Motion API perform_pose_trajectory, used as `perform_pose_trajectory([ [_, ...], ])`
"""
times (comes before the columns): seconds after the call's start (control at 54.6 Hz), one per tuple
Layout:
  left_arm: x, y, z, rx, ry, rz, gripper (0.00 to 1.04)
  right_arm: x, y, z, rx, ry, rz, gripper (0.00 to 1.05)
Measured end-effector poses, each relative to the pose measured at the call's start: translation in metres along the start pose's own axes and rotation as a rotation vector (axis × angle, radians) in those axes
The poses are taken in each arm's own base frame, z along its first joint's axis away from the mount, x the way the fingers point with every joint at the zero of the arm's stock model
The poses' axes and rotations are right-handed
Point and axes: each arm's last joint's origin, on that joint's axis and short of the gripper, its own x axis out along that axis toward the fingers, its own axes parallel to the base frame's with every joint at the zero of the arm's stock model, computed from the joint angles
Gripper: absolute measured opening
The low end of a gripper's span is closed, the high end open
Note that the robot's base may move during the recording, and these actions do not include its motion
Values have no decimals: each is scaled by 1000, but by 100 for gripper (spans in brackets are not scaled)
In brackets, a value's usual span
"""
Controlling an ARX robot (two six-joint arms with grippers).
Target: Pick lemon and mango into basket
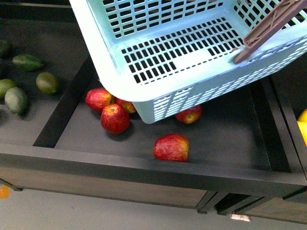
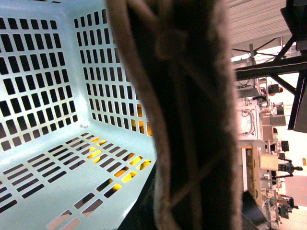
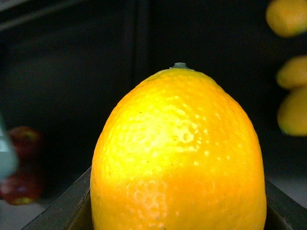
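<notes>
1. A dark, matte shelf (image 1: 144,166) with raised dividers fills the front view. A pale grey floor (image 1: 96,213) runs along the bottom of the frame.
2. In the left wrist view, the right side shows a bright room with black metal framing and cluttered equipment, all out of focus.
3. The basket (image 1: 158,19) takes up the upper half of the front view. It hangs tilted above the middle compartment. It is light blue-green plastic with a smooth rim and rows of rectangular slots in the walls and floor, and nothing lies inside it.
4. Its brown ribbed handle (image 1: 271,26) crosses the upper right corner of the front view and looms blurred in the left wrist view.
5. Glossy red apples (image 1: 171,147) lie in the middle compartment, some partly under the basket.
6. Dull green oval fruit (image 1: 48,83) sit at the left edge.
7. A yellow fruit (image 1: 303,125) is cropped at the right edge.
8. The lemon (image 3: 177,158) fills the right wrist view. It is bright yellow with pebbled skin and a small green stem nub at the top.
9. The left claw is clenched on the basket's handle, and the right claw is clenched on the lemon.
</notes>
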Motion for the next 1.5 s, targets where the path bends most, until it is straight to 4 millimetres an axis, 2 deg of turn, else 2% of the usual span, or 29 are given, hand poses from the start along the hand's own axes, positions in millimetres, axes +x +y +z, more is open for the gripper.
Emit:
perform_pose_trajectory([
  [0.055,0,0,0,0,0,0,5,-11,17,21,-11,-63,30,62],
  [0.165,0,0,0,0,0,0,5,-22,42,43,-20,-133,81,62],
  [0.183,0,0,0,0,0,0,5,-24,53,51,-21,-154,108,62],
  [0.275,0,0,0,0,1,0,5,-19,89,62,-36,-173,175,62],
  [0.33,0,0,0,0,1,0,5,-8,112,62,-52,-159,200,62],
  [0.44,0,0,0,0,0,0,5,15,146,59,-75,-143,210,62],
  [0.568,0,0,0,0,0,0,5,39,178,56,-88,-126,228,62],
  [0.696,0,0,0,0,0,0,5,51,197,51,-100,-96,213,63],
  [0.788,0,0,0,0,2,-1,5,52,202,43,-102,-73,220,83],
  [0.879,0,0,0,0,0,0,5,48,197,43,-93,-83,197,97],
  [0.971,1,1,0,8,4,2,5,41,190,43,-76,-102,164,96],
  [1.081,2,2,-1,-3,7,5,5,25,171,47,-67,-164,12,96],
  [1.172,1,2,0,-3,1,9,5,20,163,53,-62,-189,-25,96],
  [1.209,1,2,0,-2,-1,10,5,19,163,53,-81,-215,-38,94],
  [1.282,2,2,-1,5,5,6,5,4,163,40,-170,-334,-33,77],
  [1.337,2,1,-2,0,13,2,5,-11,162,22,-202,-343,-32,65],
  [1.465,2,2,-1,-1,8,5,5,-32,161,3,-220,-344,-32,47],
  [1.502,2,2,-1,0,3,8,5,-42,159,-5,-225,-347,-33,38],
])
